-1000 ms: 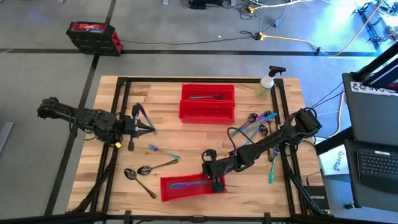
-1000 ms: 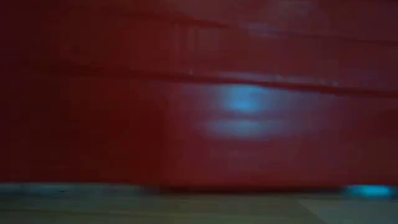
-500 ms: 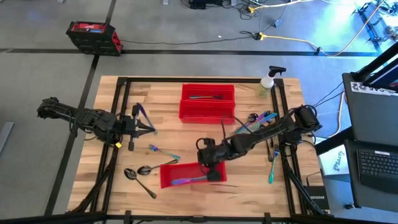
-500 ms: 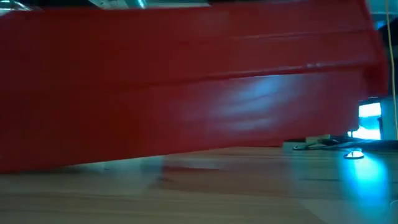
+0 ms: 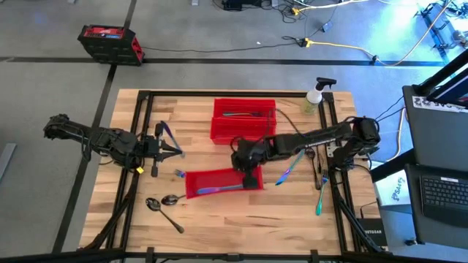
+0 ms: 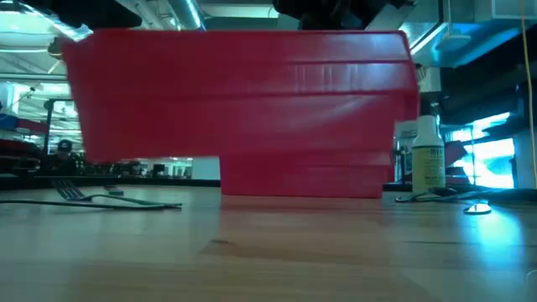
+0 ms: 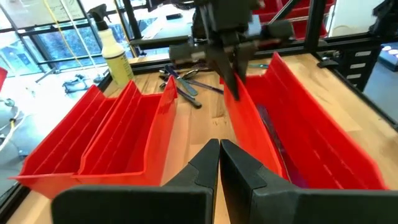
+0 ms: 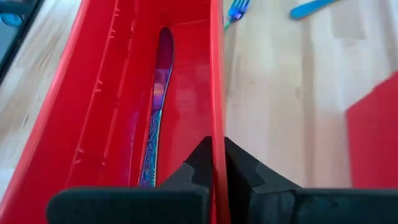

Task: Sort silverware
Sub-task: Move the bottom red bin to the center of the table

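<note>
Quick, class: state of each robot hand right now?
Left hand: closed, holding nothing.
Right hand: closed on the wall of the red bin with a knife inside.

We see three bright red plastic bins: two side by side (image 5: 244, 119) and a third (image 5: 219, 183) nearer the middle of the light, striped wooden table (image 5: 292, 219), which is framed by black rails. In the third bin lies a knife (image 8: 155, 118) shimmering purple to blue, its handle covered in a fine swirling pattern. Both arms and their tools, left tool (image 7: 219, 163) and right tool (image 8: 215, 163), are black. The loose silverware (image 5: 307, 146) gleams blue, teal and purple; two spoons (image 5: 162, 202) look dark bronze. The spray bottle (image 5: 315, 96) is pale yellowish with a black trigger head.
</note>
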Controlling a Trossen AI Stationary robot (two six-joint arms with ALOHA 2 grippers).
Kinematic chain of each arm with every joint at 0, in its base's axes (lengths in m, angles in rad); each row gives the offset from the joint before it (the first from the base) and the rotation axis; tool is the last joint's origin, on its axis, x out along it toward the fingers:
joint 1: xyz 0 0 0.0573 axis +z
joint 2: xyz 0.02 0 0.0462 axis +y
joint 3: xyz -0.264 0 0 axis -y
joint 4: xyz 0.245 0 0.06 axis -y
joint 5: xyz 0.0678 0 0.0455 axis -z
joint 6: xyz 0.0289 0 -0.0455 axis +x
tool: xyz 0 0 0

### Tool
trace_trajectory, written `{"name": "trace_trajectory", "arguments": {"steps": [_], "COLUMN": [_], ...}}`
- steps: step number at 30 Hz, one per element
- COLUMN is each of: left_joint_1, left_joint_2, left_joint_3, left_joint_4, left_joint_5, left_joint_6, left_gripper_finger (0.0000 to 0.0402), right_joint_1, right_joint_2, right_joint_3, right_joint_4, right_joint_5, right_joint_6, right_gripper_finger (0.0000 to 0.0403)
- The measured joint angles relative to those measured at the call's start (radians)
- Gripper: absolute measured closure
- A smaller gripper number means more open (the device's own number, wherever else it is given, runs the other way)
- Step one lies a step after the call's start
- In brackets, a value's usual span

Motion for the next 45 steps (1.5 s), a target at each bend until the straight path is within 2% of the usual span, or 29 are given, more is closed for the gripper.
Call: {"name": "trace_trajectory", "arguments": {"steps": [4,11,19,29,36,45], "left_joint_1": [0.0,0.0,0.0,0.0,0.0,0.0], "left_joint_2": [0.0,0.0,0.0,0.0,0.0,0.0], "left_joint_3": [0.0,0.0,0.0,0.0,0.0,0.0], "left_joint_4": [-0.015,-0.016,-0.016,-0.016,-0.018,-0.046], "left_joint_5": [-0.018,-0.037,-0.061,-0.083,-0.084,-0.087], "left_joint_6": [-0.001,-0.003,-0.012,-0.022,-0.008,-0.012], "left_gripper_finger": [0.0402,0.0402,0.0402,0.0402,0.0402,0.0402], "right_joint_1": [-0.063,-0.165,-0.21,-0.214,-0.213,-0.213], "right_joint_2": [-0.049,-0.062,-0.063,-0.063,-0.063,-0.063], "right_joint_3": [-0.062,-0.194,-0.258,-0.353,-0.355,-0.355], "right_joint_4": [0.07,0.223,0.244,0.32,0.311,0.299], "right_joint_5": [-0.05,-0.141,-0.169,-0.137,-0.143,-0.115], "right_joint_6": [-0.033,-0.043,-0.064,-0.032,-0.01,0.024], "right_gripper_finger": [0.0403,0.0403,0.0403,0.0403,0.0398,0.0343]}}
